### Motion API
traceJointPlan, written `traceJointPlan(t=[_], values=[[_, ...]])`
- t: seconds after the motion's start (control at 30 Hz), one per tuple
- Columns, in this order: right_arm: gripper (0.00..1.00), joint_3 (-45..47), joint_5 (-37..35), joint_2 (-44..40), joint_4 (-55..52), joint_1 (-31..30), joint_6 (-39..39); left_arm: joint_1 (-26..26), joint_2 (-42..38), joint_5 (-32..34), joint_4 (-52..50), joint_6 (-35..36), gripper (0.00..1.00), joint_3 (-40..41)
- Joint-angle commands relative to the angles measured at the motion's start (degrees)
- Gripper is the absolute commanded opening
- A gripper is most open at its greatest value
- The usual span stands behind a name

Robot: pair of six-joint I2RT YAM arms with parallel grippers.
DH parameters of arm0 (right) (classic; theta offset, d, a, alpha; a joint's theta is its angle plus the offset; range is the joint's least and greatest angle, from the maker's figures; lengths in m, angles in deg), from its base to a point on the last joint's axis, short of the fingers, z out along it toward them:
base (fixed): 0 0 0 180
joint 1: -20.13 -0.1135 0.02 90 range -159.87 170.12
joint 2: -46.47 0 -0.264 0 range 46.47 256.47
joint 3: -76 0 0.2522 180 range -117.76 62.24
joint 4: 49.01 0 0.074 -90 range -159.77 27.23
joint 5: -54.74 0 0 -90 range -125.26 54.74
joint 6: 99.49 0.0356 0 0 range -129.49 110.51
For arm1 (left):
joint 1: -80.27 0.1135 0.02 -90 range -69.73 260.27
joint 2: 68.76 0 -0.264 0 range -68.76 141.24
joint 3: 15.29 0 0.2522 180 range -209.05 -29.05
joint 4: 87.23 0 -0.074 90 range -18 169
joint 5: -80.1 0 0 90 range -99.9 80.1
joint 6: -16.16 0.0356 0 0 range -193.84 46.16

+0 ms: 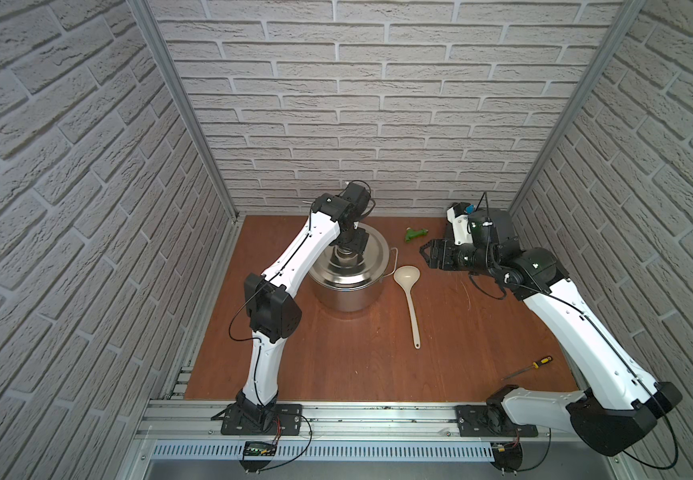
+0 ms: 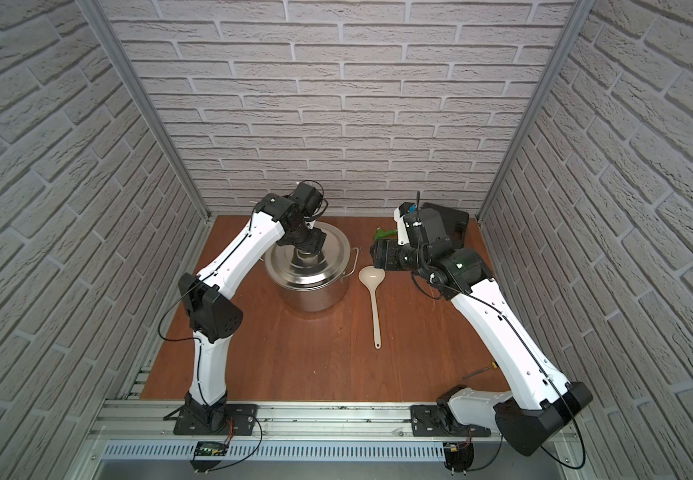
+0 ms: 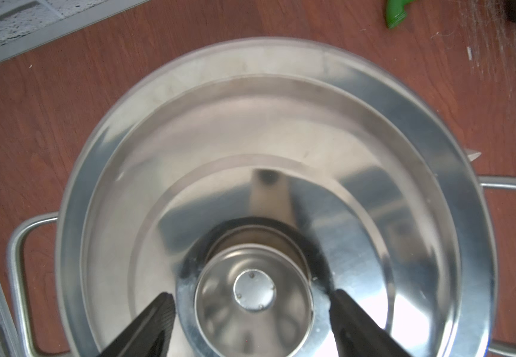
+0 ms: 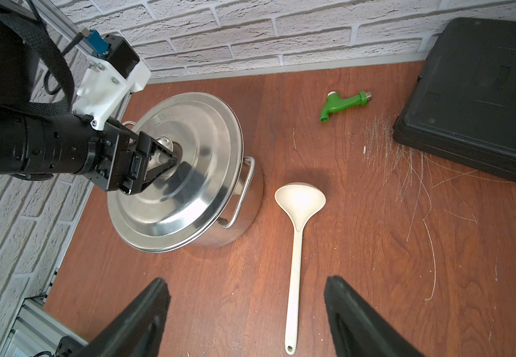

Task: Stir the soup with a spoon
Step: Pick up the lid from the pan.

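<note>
Left wrist view, my left pincer (image 3: 250,301) spread open astride the lid knob (image 3: 254,289), gripping nothing, my right pincer (image 4: 245,282) open and empty near the spoon (image 4: 294,256), flat on the table (image 4: 204,293) just beside the pot (image 4: 252,216).

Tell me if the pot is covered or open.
Covered: the lid sits on the pot, the left gripper open astride its knob.
</note>
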Motion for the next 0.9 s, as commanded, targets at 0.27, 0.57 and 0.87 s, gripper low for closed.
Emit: traceJointPlan(t=[0.27, 0.57, 0.87], values=[[0.82, -1.2, -0.3, 0.9, 1.4, -0.3, -0.2, 0.4, 0.2, -1.0, -0.6, -0.5, 0.75, 2.6], [0.81, -0.5, -0.7, 0.9, 2.1, -0.3, 0.2, 0.4, -0.3, -2.9, 0.7, -0.8, 0.64, 4.5], [0.81, 0.3, -1.5, 0.3, 2.1, -0.3, 0.5, 0.1, -0.8, -4.1, 0.7, -1.1, 0.31, 4.7]])
